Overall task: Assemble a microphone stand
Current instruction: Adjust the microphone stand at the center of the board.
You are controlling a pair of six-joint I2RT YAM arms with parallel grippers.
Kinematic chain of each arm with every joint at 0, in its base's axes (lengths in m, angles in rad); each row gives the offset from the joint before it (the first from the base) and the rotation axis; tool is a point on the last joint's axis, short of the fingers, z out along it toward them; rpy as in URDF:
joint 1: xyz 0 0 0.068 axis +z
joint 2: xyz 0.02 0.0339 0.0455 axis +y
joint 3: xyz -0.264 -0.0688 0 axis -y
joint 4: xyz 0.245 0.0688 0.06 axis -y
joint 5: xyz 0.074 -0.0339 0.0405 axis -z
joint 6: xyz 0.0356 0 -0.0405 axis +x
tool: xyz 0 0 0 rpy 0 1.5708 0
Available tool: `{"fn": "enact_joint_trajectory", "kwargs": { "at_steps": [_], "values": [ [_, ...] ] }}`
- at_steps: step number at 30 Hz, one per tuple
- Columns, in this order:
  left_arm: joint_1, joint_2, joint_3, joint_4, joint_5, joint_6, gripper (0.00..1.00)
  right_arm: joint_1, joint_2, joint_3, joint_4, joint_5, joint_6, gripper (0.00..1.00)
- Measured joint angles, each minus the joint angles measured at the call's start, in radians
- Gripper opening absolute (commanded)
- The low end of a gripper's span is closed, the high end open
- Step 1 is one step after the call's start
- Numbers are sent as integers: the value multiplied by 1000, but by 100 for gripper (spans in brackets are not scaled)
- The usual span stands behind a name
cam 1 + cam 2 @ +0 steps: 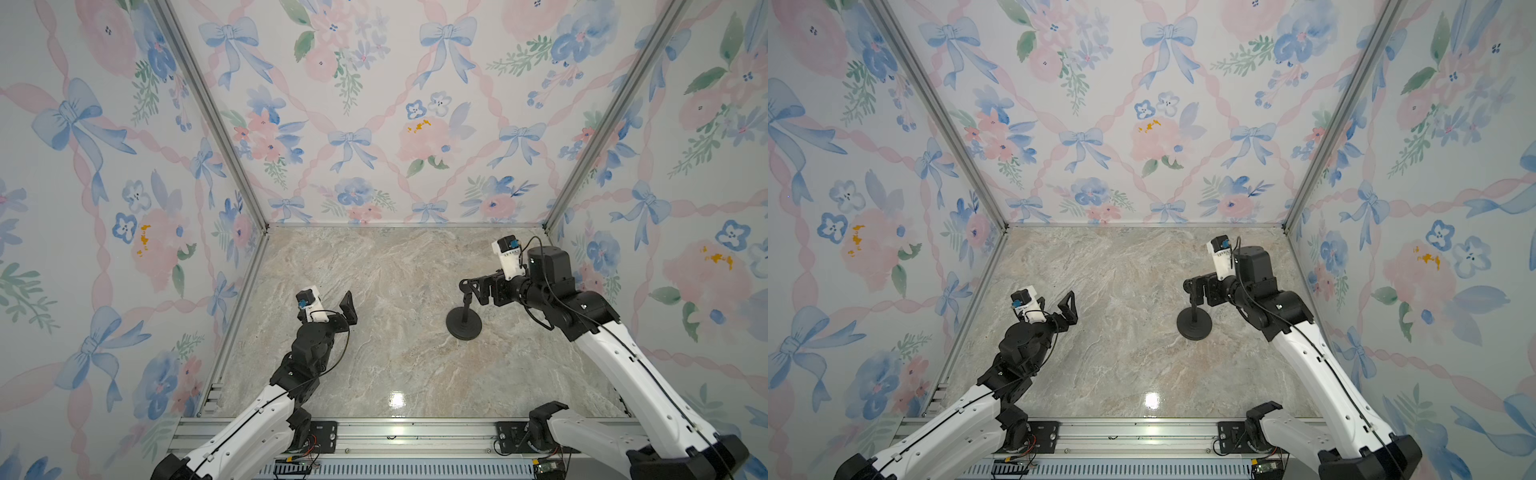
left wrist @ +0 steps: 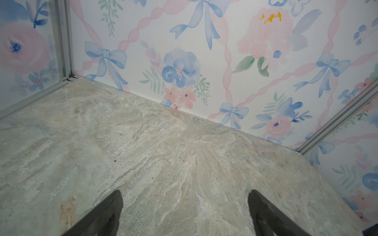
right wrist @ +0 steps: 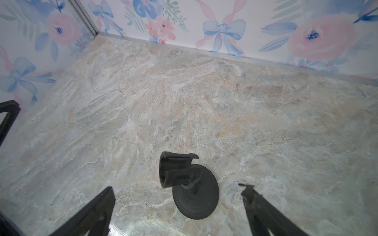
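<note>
Upright, the stand (image 1: 465,319) (image 1: 1193,321) (image 3: 190,183) sits on the table (image 1: 374,270) on its right-hand part, clear of the walls. The rod (image 1: 467,306) rises from the middle of the base (image 1: 464,327), with the clip (image 3: 176,169) on top.

In both top views the right gripper (image 1: 471,289) (image 1: 1192,286) hangs at clip height. Its black jaws merge with the black clip, so contact cannot be judged there. The right wrist view settles it: the right gripper (image 3: 178,189) is spread wide, with the clip between the jaws, touching neither, and bare table showing on either side.

From that angle the clip covers nearly all of the rod and part of the base, and the joint between rod and base is hard to make out.

The left gripper (image 1: 349,309) (image 1: 1069,307) (image 2: 185,194) is over the table's left part, well apart from the stand. Its jaws are wide with nothing between them. The picture edge cuts off the jaws in both wrist views.
</note>
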Motion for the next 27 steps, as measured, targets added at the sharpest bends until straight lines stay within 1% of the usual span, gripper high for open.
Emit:
{"fn": "enact_joint_trajectory", "kwargs": {
  "at_steps": [2, 3, 5, 7, 9, 11, 12, 14, 16, 17, 19, 23, 27],
  "values": [
    [0, -29, -6, 0, -18, 17, 98, -74, -105, -158, 177, -122, 78, 99],
    [0, -35, -10, 0, -18, 19, 98, -106, -129, -202, 226, -144, 109, 99],
    [0, -37, -14, 0, -17, 21, 98, -143, -139, -260, 286, -154, 164, 99],
    [0, -30, -19, 0, -19, 13, 98, -137, -109, -269, 293, -150, 191, 99],
    [0, -19, -21, 0, -19, 5, 98, -92, -66, -245, 270, -110, 194, 99],
    [0, -2, -21, 0, -18, 5, 98, -21, -13, -174, 216, -49, 185, 100],
    [0, 5, -21, 0, -17, 5, 98, -1, 11, -136, 198, -26, 185, 98],
    [0, 18, -21, 0, -14, 5, 98, 32, 69, -43, 167, 12, 171, 90],
    [0, 24, -21, 0, -9, 5, 98, 37, 119, 17, 145, 39, 159, 80],
    [0, 26, -21, 0, -6, 5, 98, 41, 145, 41, 126, 50, 155, 78],
    [0, 26, -21, 0, 0, 5, 98, 42, 199, 80, 85, 70, 148, 76],
    [0, 31, -21, 0, 10, 5, 98, 52, 290, 131, -1, 100, 135, 77],
    [0, 37, -21, 0, 21, 5, 98, 73, 312, 134, -50, 132, 124, 77]
  ]
}}
